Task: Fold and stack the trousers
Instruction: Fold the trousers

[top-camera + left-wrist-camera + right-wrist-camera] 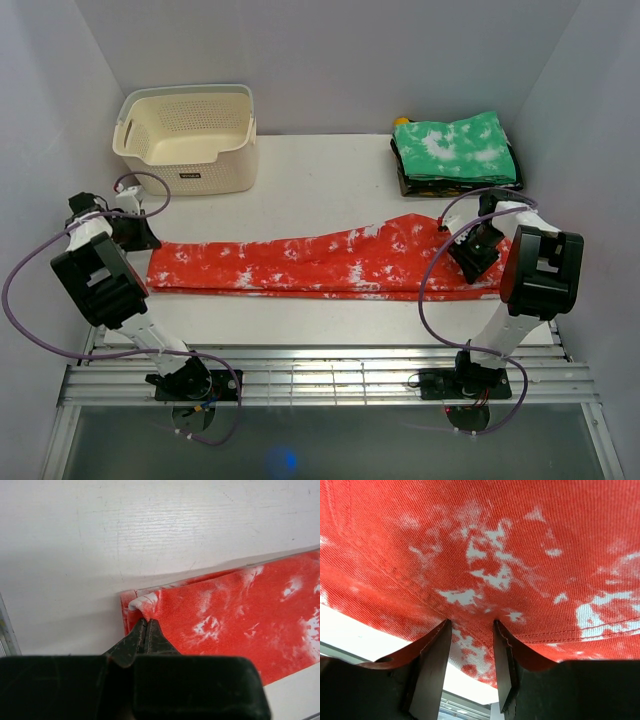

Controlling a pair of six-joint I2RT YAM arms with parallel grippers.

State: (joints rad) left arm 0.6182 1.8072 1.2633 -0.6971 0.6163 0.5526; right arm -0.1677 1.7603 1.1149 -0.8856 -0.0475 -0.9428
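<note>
The red-orange, white-blotched trousers point(320, 262) lie stretched left to right across the white table point(330, 180). My left gripper point(143, 240) is at their left end. In the left wrist view it point(145, 622) is shut on a pinched-up corner of the trousers' point(240, 615) hem, with the cloth puckered at the fingertips. My right gripper point(470, 258) is down on the wide right end. In the right wrist view its jaws point(471, 625) stand apart, tips pressed into the trousers point(495, 555), with a bulge of cloth between them.
A cream plastic basket point(190, 135) stands at the back left. A folded stack of green cloth with white blotches point(455, 150) sits at the back right, just beyond the trousers' right end. Metal rails point(320, 375) run along the near edge.
</note>
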